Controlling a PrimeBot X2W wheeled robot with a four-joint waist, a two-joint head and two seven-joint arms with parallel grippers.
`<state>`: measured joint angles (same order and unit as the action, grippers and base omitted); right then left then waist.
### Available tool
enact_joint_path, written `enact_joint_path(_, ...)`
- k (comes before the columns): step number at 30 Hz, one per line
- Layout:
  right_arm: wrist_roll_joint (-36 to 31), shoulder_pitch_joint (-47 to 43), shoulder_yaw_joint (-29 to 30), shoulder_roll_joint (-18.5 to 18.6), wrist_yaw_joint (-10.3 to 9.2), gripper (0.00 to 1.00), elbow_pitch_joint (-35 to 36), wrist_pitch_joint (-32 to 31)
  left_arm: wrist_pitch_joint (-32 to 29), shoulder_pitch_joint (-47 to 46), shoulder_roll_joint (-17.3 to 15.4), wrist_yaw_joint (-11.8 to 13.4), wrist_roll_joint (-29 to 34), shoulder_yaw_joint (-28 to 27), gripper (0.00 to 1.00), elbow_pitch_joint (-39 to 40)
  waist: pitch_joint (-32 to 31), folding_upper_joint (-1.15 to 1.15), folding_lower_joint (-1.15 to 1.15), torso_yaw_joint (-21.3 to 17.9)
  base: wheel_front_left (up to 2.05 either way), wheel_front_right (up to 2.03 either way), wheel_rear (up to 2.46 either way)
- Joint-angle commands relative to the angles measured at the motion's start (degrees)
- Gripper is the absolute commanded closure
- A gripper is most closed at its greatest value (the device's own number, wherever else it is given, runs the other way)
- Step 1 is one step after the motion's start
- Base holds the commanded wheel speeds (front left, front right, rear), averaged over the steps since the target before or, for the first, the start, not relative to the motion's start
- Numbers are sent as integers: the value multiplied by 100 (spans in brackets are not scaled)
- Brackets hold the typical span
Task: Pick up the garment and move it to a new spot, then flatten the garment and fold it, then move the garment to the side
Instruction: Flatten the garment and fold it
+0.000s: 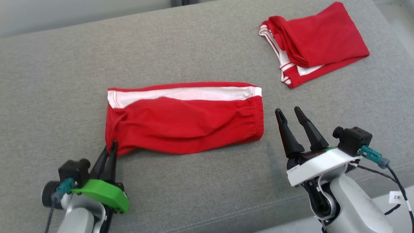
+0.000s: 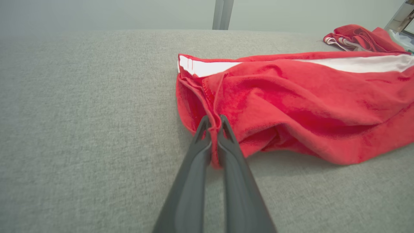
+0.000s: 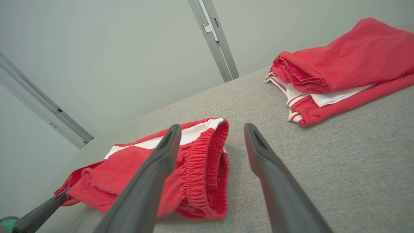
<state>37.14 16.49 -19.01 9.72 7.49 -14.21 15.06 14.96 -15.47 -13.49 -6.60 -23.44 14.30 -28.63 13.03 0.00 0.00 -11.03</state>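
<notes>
The left gripper (image 1: 111,147) was clamped tight on the near-left hem corner of the red shorts (image 1: 184,119), soft jersey with a white stripe, lying long axis left-to-right on the grey woven cushion (image 1: 64,81). Just off their gathered elastic waistband, the right gripper (image 1: 287,110) had its fingers spread wide, holding nothing, seemingly hovering clear of the cloth

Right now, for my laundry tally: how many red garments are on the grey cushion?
2. The flat garment lies in the middle, its near corner pinched in the left hand. The folded garment sits at the far right. More could be hidden inside that fold.
</notes>
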Motion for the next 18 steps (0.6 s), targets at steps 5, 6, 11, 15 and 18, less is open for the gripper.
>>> enact_joint_path(5, 66, -190, -17, 50, 0, 0, -84, 24, 21, 629, 273, -24, 246, -311, 100, 312, -416, 0, 0, 452, 0, 0, 0)
enact_joint_path(6, 81, -209, -30, 46, 0, 0, -95, 24, 21, 699, 300, -30, 273, -340, 100, 303, -442, 0, 0, 489, 0, 0, 0)
enact_joint_path(11, 119, -224, -107, 63, 0, 0, -166, 24, 22, 869, 388, -48, 312, -513, 100, 231, -541, 0, 0, 572, 0, 0, 0)
enact_joint_path(15, 159, -242, -166, 68, 0, 0, -231, 24, 22, 995, 485, -72, 368, -627, 100, 118, -629, 0, 0, 616, 0, 0, 0)
enact_joint_path(18, 192, -268, -173, 93, 0, 0, -285, 24, 22, 1063, 564, -79, 437, -675, 100, 71, -703, 0, 0, 655, 0, 0, 0)
